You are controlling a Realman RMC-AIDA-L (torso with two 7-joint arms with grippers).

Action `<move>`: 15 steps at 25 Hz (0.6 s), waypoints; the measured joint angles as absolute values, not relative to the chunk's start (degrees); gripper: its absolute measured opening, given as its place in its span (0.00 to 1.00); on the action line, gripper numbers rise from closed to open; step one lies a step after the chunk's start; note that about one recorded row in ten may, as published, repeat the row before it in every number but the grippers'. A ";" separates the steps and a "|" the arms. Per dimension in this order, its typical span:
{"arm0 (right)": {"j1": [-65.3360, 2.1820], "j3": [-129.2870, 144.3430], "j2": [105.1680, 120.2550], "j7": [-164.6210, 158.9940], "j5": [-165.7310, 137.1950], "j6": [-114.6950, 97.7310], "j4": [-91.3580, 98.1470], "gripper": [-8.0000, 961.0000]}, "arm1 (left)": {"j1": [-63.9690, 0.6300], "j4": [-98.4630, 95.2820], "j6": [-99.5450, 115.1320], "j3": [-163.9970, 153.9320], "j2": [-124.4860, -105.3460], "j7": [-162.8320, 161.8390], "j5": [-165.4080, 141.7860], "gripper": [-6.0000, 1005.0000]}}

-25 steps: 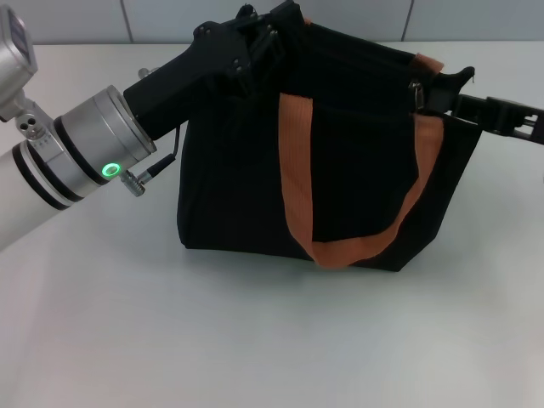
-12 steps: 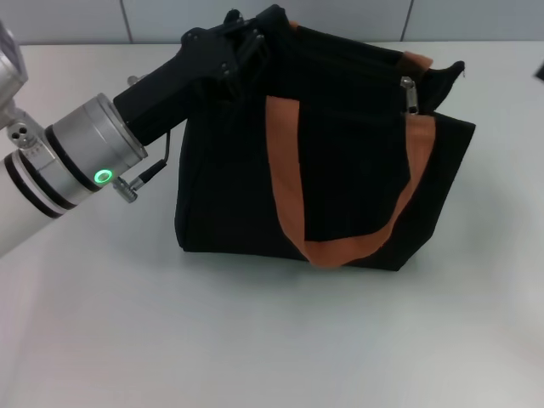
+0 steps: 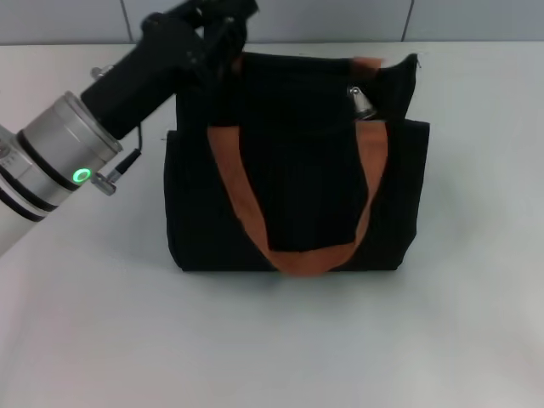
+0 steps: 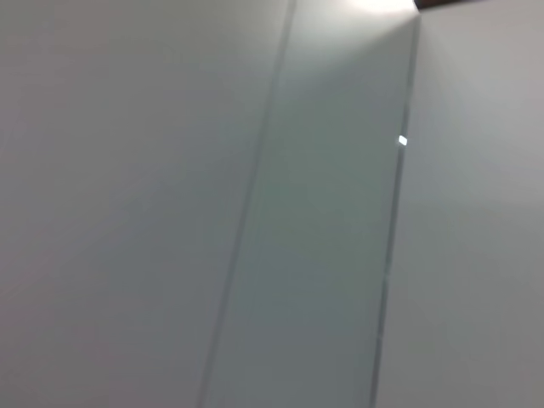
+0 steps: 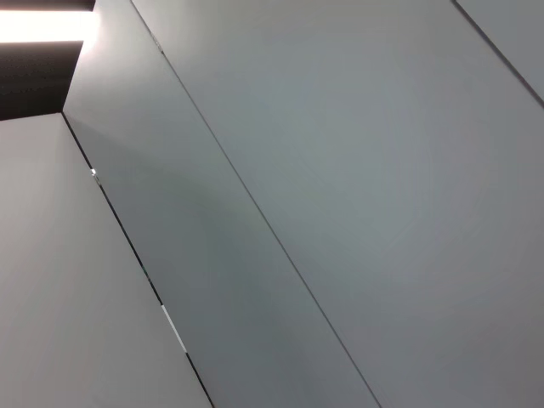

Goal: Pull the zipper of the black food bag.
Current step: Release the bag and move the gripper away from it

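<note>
The left gripper (image 3: 223, 27) is positioned at the black food bag's (image 3: 289, 195) top-left corner; grip state cannot be determined. The zipper (image 3: 362, 102) lies apart.

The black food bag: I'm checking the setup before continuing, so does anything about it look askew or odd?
Nothing damaged or spilled. The black food bag stands upright; the left gripper is at its top corner, and the zipper lies near the opposite end.

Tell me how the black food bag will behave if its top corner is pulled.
The black food bag is probably soft: its top edge looks uneven beside the zipper. It likely slides or leans rather than resists, since only the left gripper touches it. Its boxy base probably limits tipping.
</note>
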State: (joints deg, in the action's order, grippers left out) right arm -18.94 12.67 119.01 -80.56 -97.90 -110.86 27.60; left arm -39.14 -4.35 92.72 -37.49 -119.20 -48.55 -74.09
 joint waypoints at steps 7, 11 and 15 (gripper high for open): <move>-18.96 12.89 119.14 -68.66 -98.73 -110.81 20.82 0.67 | -32.39 -8.53 100.64 -34.45 -118.87 -48.84 -73.76 0.32; -18.37 12.88 119.14 -65.28 -98.83 -110.74 19.29 0.67 | -25.20 -11.65 107.09 -33.15 -118.50 -49.08 -73.65 0.41; -18.78 13.37 119.23 -63.71 -99.14 -110.48 19.07 0.67 | -20.98 -13.39 108.82 -33.28 -118.42 -49.21 -73.67 0.69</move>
State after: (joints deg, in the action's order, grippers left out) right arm -18.78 13.37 119.23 -63.71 -99.14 -110.48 19.07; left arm -20.98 -13.39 108.82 -33.28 -118.42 -49.21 -73.67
